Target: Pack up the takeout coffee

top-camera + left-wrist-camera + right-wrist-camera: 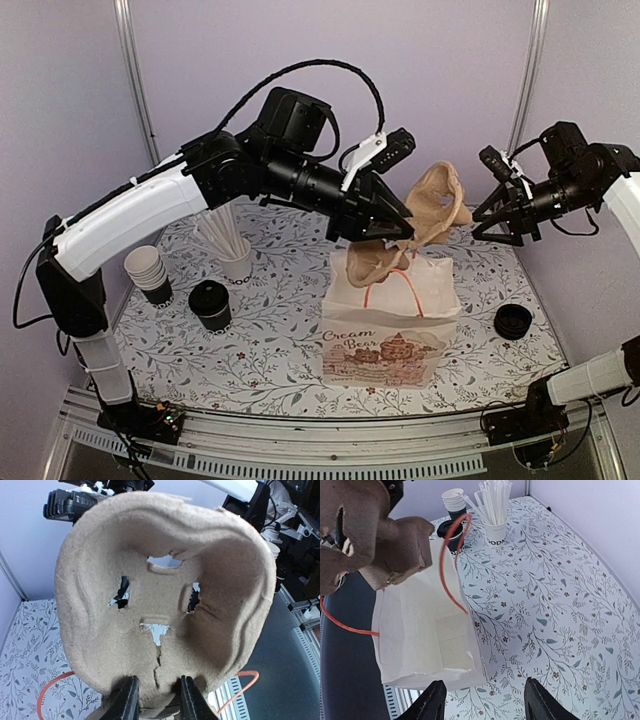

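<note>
The takeout coffee [210,303], a black cup with a black lid, stands on the table left of the white paper bag [385,330]. It also shows in the right wrist view [446,530], behind the bag's orange handle. My left gripper [395,228] is shut on the edge of a brown pulp cup carrier [425,215] and holds it tilted above the bag's open mouth. In the left wrist view the carrier [165,580] fills the frame, pinched at its lower edge by my left gripper [157,696]. My right gripper [497,222] is open and empty right of the carrier, above the table [485,700].
A stack of lidless cups [150,272] and a straw holder [235,262] stand at the left. A low stack of loose black lids [512,320] lies right of the bag. The open bag [425,630] shows from above in the right wrist view.
</note>
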Available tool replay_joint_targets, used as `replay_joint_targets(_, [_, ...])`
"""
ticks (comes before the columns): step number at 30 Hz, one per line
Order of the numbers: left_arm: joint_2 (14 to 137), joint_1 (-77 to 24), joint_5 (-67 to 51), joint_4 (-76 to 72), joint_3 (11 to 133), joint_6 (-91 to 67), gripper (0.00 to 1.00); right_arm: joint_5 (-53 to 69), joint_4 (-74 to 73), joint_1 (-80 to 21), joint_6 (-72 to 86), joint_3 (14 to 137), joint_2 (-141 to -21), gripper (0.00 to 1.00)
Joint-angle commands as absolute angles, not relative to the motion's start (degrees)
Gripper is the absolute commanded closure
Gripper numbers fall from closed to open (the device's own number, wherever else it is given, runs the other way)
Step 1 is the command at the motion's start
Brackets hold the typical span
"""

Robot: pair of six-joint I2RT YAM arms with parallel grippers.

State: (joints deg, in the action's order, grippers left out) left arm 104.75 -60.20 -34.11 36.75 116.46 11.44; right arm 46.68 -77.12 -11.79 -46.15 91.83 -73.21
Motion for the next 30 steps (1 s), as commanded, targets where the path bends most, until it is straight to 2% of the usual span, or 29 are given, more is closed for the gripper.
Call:
replay_joint_targets(1, [107.0, -59.9, -33.2, 40.7, 118.5, 13.0, 0.76, 57.5, -77.8, -1.8, -56.6, 84.0, -71.9, 0.45])
replay_joint_targets(4, [107.9, -59.4, -33.3, 41.0, 118.6, 12.9, 0.76, 60.5, -72.1, 1.7, -55.7, 77.4, -70.2, 0.45])
replay_joint_targets(11, [109.2, -58.4, -38.0, 41.0, 122.5, 10.2, 0.77, 62.4, -55.8, 1.8, -45.6, 64.2, -64.8, 0.46])
replay_joint_targets(21, [104.1, -57.7, -32.7, 38.6, 124.9, 9.1, 0.74, 63.3, -46.7, 1.8, -41.5, 53.5, -62.8, 0.46])
replay_joint_targets(30, [111.1, -57.4, -40.2, 38.6, 128.6, 4.7, 0.76, 61.0, -38.7, 1.8, -38.4, 46.4, -57.3, 0.46])
